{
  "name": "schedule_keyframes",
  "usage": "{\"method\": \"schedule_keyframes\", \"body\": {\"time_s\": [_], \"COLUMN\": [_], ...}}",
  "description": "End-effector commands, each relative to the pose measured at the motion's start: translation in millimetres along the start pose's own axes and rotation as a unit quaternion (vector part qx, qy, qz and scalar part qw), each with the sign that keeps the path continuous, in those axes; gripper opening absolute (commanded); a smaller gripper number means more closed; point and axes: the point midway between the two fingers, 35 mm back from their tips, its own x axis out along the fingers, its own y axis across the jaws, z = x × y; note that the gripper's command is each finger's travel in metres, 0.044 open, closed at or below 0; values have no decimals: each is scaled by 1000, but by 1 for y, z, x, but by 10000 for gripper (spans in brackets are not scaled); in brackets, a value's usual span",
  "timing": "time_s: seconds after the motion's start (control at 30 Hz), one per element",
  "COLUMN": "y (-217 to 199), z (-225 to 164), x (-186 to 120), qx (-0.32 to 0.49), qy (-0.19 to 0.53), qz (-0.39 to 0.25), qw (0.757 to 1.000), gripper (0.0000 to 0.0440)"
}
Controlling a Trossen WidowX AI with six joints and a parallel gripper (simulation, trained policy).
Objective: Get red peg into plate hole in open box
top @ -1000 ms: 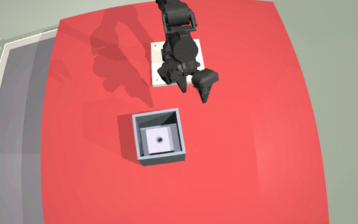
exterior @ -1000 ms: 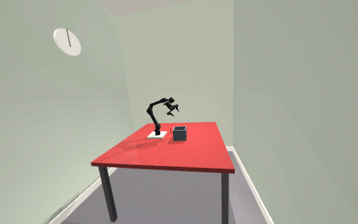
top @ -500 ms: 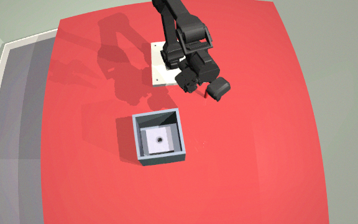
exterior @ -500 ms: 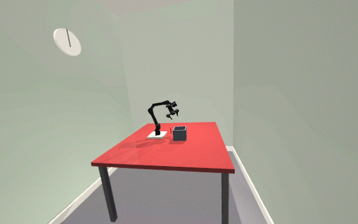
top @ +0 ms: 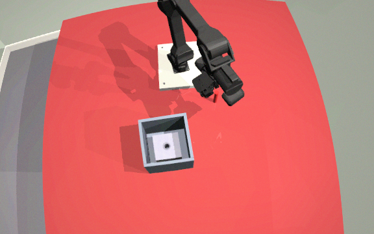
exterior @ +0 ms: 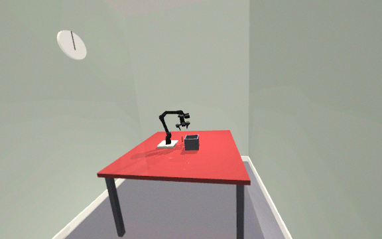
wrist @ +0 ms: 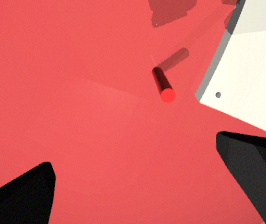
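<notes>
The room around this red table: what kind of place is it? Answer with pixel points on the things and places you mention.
Probably a plain indoor test room: pale green walls [exterior: 310, 99], a round white wall clock [exterior: 68, 44], and a black robot arm [top: 216, 45] [exterior: 165, 126] mounted on the red table [top: 255, 179] [exterior: 178, 166].

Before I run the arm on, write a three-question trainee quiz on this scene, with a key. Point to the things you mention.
1. True or false: the red peg [top: 215, 97] [exterior: 182, 139] [wrist: 162, 86] stands upright on the table [top: 255, 162] [exterior: 178, 166] [wrist: 84, 115].
2. Multiple choice: the gripper [exterior: 184, 129] is
a) open, holding nothing
b) shut, holding nothing
c) shut on the peg
3. Fill in the blank: inside the open box [top: 190, 143] [exterior: 191, 144], the pale plate [top: 161, 140] has a single ____ near its middle.

Key: 1. true; 2. a; 3. hole
</notes>
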Motion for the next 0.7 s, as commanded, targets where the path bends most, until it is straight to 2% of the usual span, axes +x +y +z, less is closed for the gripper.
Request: {"method": "schedule_keyframes", "body": {"time_s": [0.0,0.67], "y": [-9,-45], "z": [-4,-2], "x": [12,75], "qx": [10,46], "qy": [2,-13], "qz": [-27,-106], "qw": [1000,993], "gripper": [440,440]}}
